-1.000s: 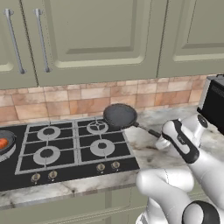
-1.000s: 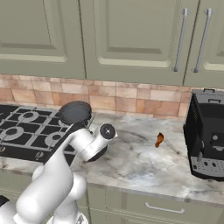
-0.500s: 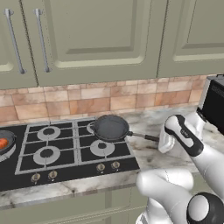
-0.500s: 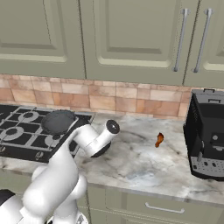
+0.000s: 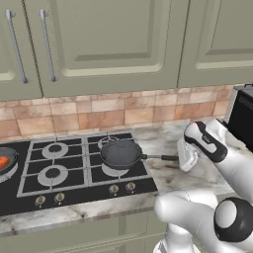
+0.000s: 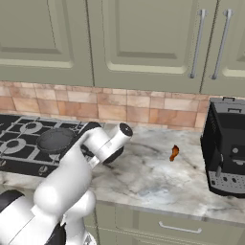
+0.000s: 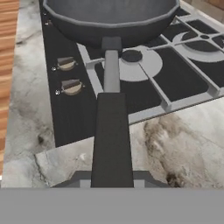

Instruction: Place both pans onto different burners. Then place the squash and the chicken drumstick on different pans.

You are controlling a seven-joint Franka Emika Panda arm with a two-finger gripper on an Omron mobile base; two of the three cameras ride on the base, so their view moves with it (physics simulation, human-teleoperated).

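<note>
My claw (image 5: 182, 157) is clamped on the handle of the pan (image 5: 121, 153), which hangs over the front right burner (image 5: 117, 170) of the cooktop (image 5: 74, 168). I should centre it on the grate, level, before letting go.

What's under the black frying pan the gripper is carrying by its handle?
Under the black frying pan lie the black glass cooktop and grey square grate. A round burner shows at its near edge; what lies directly beneath is covered.

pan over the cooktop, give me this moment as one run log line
gripper: shut on pan handle | pan: held above front right burner | second pan: far left, holding squash | drumstick: on counter
</note>
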